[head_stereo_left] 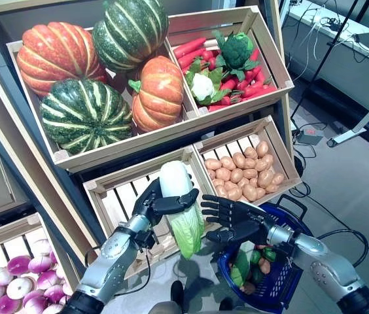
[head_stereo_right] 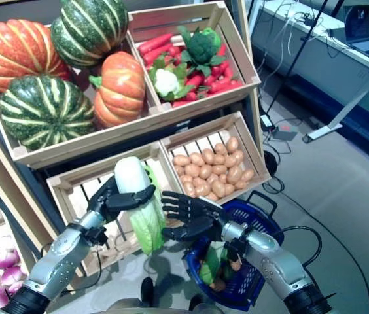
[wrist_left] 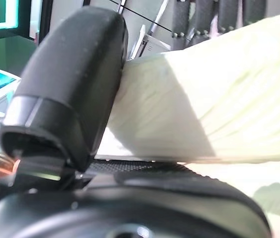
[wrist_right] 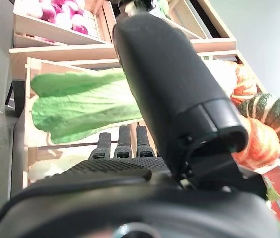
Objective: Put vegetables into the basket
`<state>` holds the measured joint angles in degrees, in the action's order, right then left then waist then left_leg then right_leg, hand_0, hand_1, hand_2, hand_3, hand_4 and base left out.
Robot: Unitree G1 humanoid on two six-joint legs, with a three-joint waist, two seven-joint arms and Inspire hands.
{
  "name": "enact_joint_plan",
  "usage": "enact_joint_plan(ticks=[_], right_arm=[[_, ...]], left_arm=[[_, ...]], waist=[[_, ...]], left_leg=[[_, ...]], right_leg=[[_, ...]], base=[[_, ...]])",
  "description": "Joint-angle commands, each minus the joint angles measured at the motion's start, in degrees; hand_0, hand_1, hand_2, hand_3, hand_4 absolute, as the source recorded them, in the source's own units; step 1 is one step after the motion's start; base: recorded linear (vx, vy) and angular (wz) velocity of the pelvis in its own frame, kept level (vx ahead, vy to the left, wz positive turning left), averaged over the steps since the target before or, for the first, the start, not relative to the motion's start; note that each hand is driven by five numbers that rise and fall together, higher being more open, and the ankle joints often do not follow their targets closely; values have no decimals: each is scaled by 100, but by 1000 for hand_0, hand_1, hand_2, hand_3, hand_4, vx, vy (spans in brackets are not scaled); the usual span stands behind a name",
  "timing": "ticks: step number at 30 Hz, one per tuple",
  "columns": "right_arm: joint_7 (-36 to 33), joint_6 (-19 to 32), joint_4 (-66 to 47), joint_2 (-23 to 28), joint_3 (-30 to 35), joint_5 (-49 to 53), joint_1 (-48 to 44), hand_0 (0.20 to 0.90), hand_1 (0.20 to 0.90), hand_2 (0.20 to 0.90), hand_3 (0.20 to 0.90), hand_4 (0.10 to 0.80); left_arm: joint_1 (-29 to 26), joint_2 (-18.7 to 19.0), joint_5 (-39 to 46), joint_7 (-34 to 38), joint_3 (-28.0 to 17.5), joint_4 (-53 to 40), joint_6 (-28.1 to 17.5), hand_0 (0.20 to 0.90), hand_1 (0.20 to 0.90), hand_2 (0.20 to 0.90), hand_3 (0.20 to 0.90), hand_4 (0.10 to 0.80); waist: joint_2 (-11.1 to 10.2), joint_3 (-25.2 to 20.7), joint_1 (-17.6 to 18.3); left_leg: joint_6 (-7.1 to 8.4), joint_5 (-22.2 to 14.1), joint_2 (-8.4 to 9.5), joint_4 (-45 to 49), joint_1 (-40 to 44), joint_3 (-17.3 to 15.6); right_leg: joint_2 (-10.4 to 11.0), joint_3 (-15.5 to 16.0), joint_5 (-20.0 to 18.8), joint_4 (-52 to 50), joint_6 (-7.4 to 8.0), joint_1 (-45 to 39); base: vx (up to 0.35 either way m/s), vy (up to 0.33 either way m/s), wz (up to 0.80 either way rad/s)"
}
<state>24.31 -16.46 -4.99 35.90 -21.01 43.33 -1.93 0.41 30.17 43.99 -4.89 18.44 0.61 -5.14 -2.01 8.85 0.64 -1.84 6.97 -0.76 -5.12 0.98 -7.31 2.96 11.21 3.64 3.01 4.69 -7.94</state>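
Note:
A long napa cabbage (head_stereo_left: 182, 210), white at the stem and green at the leaves, hangs leaf-end down in front of the lower wooden crate (head_stereo_left: 109, 196). My left hand (head_stereo_left: 150, 203) is shut on its white stem, with the thumb (wrist_left: 70, 89) pressed across it. My right hand (head_stereo_left: 237, 222) is open, its straight fingers spread just right of the leaves (wrist_right: 80, 106); I cannot tell whether it touches them. Below the right hand a blue basket (head_stereo_left: 273, 281) stands on the floor with a few vegetables inside.
The upper crates hold pumpkins (head_stereo_left: 86, 114) and red roots with broccoli (head_stereo_left: 235, 49) and cauliflower. A crate of potatoes (head_stereo_left: 243, 173) sits right of the cabbage. Purple-white bulbs (head_stereo_left: 8, 278) fill a crate at lower left. A desk leg (head_stereo_left: 361, 127) and cables lie at right.

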Motion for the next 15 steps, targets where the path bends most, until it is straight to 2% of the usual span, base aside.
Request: enact_joint_plan(ticks=[1, 9, 15], right_arm=[[434, 92, -357, -54, -327, 640, -528, 900, 900, 900, 900, 800], [206, -80, -146, -315, -626, 954, -748, 900, 900, 900, 900, 800], [-678, 34, 38, -534, -533, 1160, -678, 900, 900, 900, 900, 800]], left_arm=[[-686, -213, 786, -434, 105, -604, -868, 300, 300, 300, 300, 400], [-771, -401, 1390, -544, 278, -723, -822, 300, 300, 300, 300, 400], [-725, -473, 1407, -621, 294, -766, -799, 300, 300, 300, 300, 400]], waist=[[-131, -532, -97], [-118, -612, -116], [-95, -634, -90]], left_leg=[[221, -856, -3, 12, 470, 41], [238, -860, 3, 12, 474, 97], [242, -846, -7, 12, 454, 103]], right_leg=[[228, -1, -604, 193, 219, 262], [239, 15, -593, 199, 217, 243], [245, 4, -604, 199, 219, 263]], base=[[0, 0, 0], [-1, 1, 0], [-1, 3, 1]])
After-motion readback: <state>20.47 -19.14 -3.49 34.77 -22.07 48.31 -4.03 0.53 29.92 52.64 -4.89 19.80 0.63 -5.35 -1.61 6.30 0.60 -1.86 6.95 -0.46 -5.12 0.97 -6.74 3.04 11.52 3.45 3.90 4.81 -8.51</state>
